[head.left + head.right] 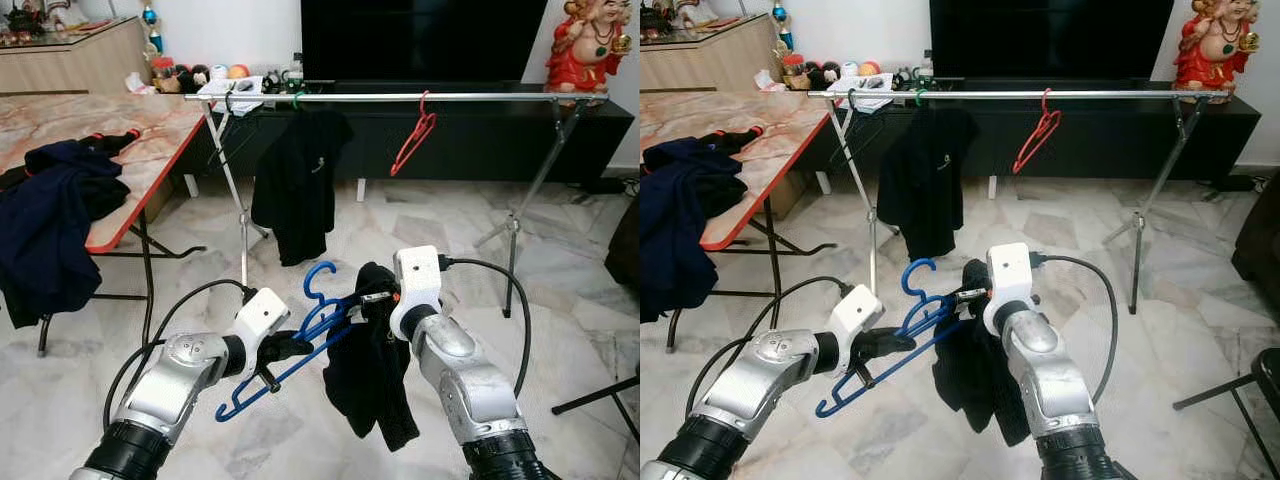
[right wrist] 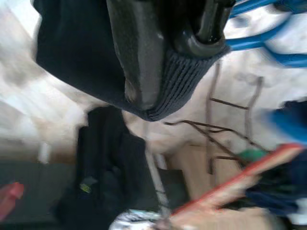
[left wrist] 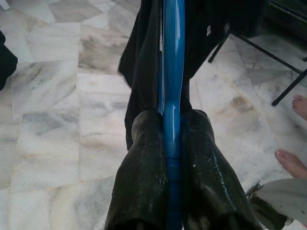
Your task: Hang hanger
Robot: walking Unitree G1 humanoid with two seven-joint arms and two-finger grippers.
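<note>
Now left claw (image 3: 172, 158), glossy blue hanger (image 1: 300, 345)

No legible text, label, brand, number or sign on anything here.

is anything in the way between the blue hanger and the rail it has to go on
Nothing visible stands in between. The blue hanger, held by the left tool with a black garment at the right tool, faces open floor up to the rail. The stretch between the hung black shirt and the red hanger is free.
</note>
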